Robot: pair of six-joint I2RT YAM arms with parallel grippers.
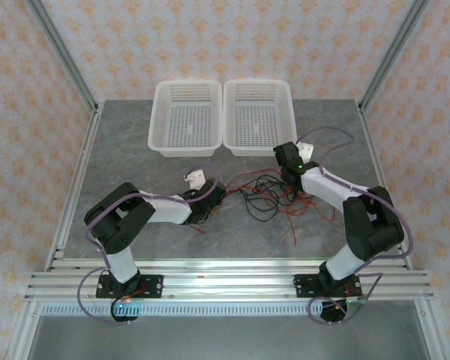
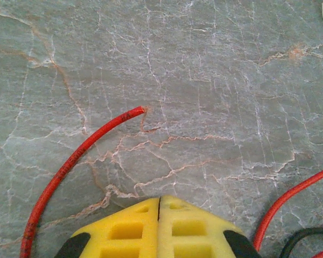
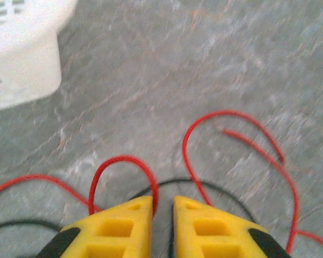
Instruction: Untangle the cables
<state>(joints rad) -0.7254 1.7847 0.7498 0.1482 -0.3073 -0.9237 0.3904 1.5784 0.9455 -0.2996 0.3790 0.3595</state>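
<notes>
Two white mesh baskets (image 1: 181,148) sit beyond the curly red-and-black cables (image 1: 274,196); left gripper (image 2: 159,201) pressed shut, right gripper (image 3: 163,200) barely ajar astride them.

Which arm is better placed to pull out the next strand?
Probably right. The right gripper sits over the cables, a red loop and black strand at its fingertips. The left gripper is shut with a red cable end ahead.
</notes>
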